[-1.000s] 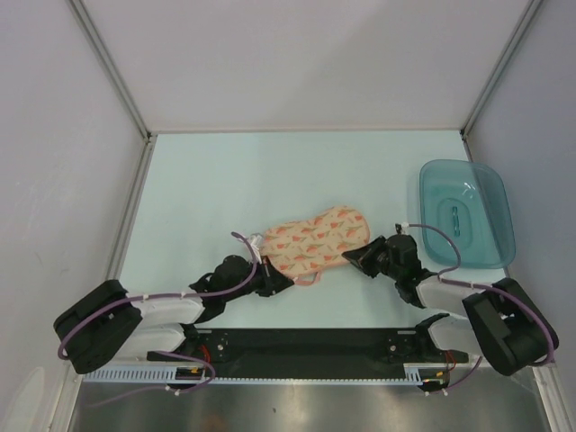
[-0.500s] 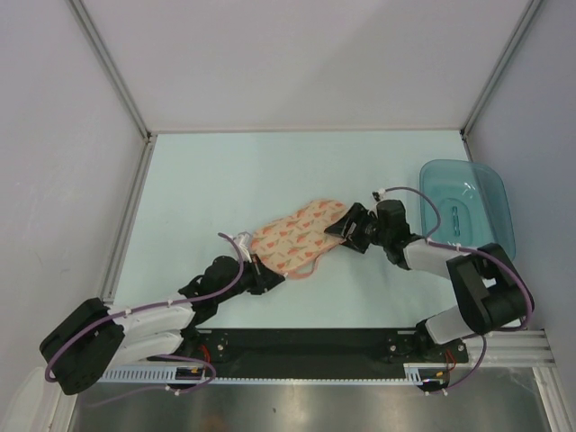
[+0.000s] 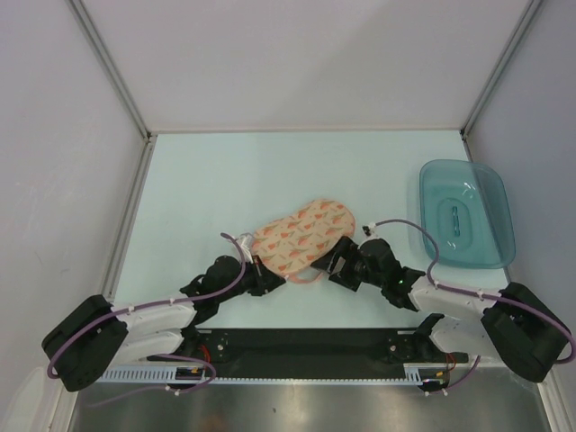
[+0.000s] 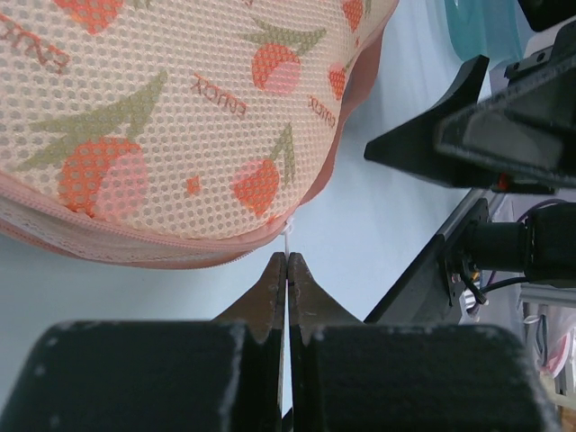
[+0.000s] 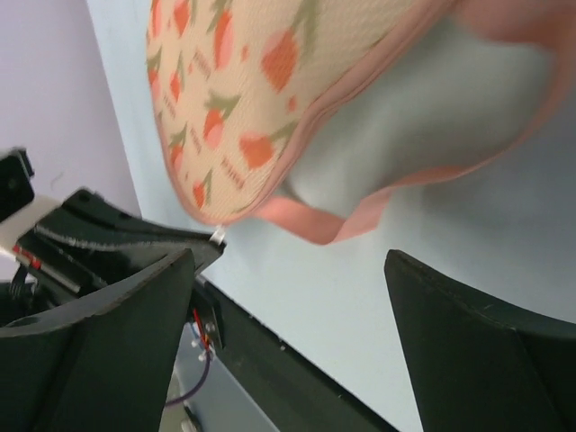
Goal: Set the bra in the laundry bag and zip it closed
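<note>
— Right tool (image 3: 337,266) has pulled back from the far end of the laundry bag (image 3: 301,236) to its near edge, jaws spread wide, gripping nothing.
— And the left?
— Left tool (image 4: 287,261) is pinched tight on a small white tab (image 4: 288,236) at the zip edge. I see the bag lying mid-worktop (image 3: 225,180) between both tools.

The laundry bag (image 4: 180,135) is matt mesh cloth, the tray (image 3: 489,193) glossy plastic.
</note>
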